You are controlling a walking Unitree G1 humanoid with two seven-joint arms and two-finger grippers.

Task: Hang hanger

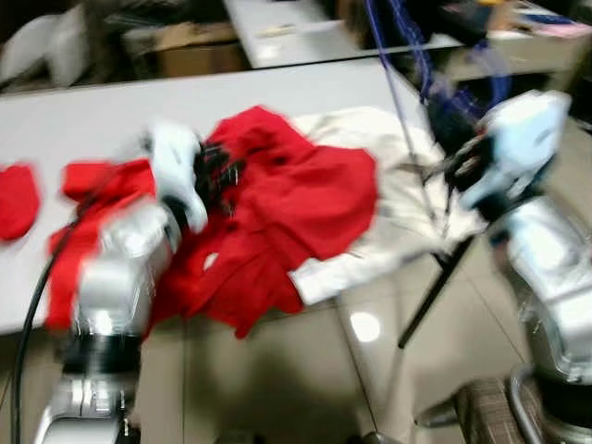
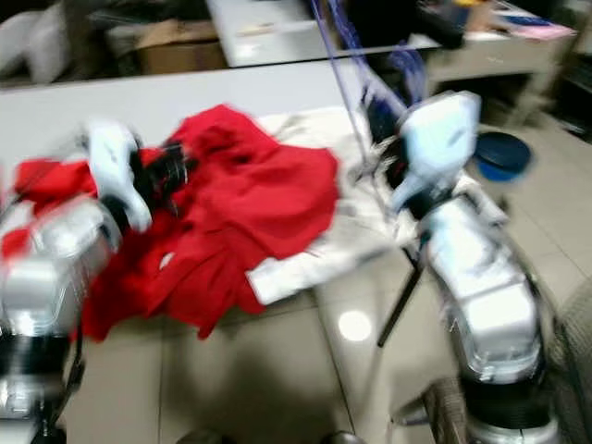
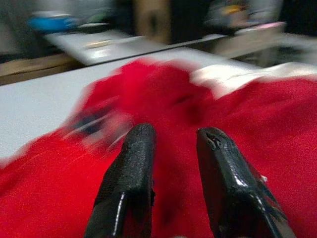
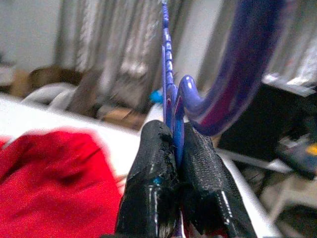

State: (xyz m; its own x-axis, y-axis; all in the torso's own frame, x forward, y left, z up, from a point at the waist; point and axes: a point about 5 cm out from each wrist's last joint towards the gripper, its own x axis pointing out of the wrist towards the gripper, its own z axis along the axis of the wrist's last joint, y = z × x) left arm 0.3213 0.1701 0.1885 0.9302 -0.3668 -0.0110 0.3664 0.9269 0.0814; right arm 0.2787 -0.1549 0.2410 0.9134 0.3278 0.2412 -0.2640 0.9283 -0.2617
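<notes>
Tabletop [image 1: 111,111]: pale grey, carrying the clothing heap at its near edge toward the right corner.
Red garment [image 1: 305,199]: crumpled, spilling over the near edge, overlapping the white garment [image 1: 407,176] beside it.
Left claw [image 3: 173,153]: over the red garment, fingers parted to a narrow gap, nothing between them.
Right claw [image 4: 173,144]: raised past the tabletop's right corner, fingers pressed together on the blue hanger [image 4: 171,94].
Blue hanger, position: thin wire pinched edge-on between the fingertips, rising straight out of them, curved hook just above; clear of the tabletop.
Risk, slip: judged likely; the wire offers little grip and could twist or slide out.
Risk, snag: hanger passes near the white garment and could catch it.
Risk, view: frames blurred, so hook aim is uncertain.
</notes>
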